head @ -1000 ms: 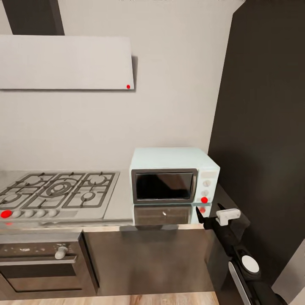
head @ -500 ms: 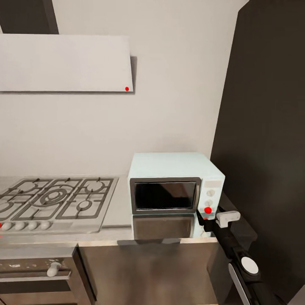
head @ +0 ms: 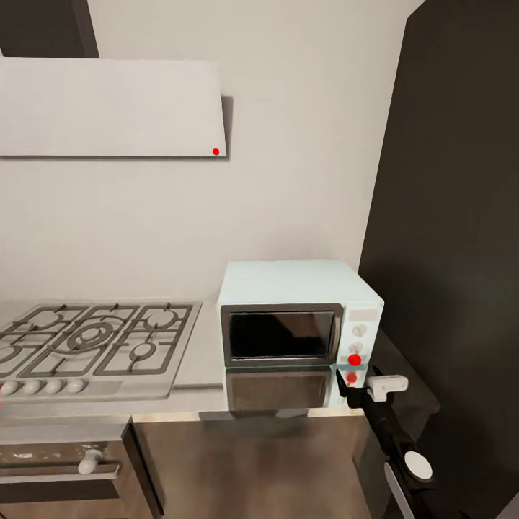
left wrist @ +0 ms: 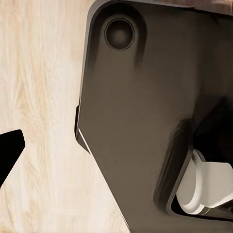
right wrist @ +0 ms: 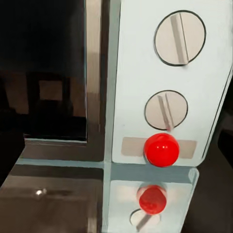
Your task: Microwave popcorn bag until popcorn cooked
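Observation:
The pale mint-blue microwave (head: 288, 285) stands on the grey steel countertop (head: 203, 346) against the wall, its dark glass door (head: 281, 335) closed. In the right wrist view its white knob panel (right wrist: 141, 73) is very close, with two knobs over a red button (right wrist: 161, 149). My right gripper (head: 344, 386) hovers just in front of that red button (head: 354, 360), at the counter's front edge; its jaws are too dark to read. A black fingertip (left wrist: 8, 150) of my left gripper hangs over the wooden floor (left wrist: 43, 97). The popcorn bag and popcorn are out of view.
A gas hob (head: 94, 342) fills the counter left of the microwave, with a steel built-in oven (head: 65, 468) below it and a hood (head: 108, 108) above. A tall dark cabinet (head: 454, 216) walls off the right side. My own dark base (left wrist: 145, 121) shows beside the left arm.
The head camera moved closer and rightward a second ago, then held still. My right gripper has sunk slightly in front of the microwave's panel. The door stays closed.

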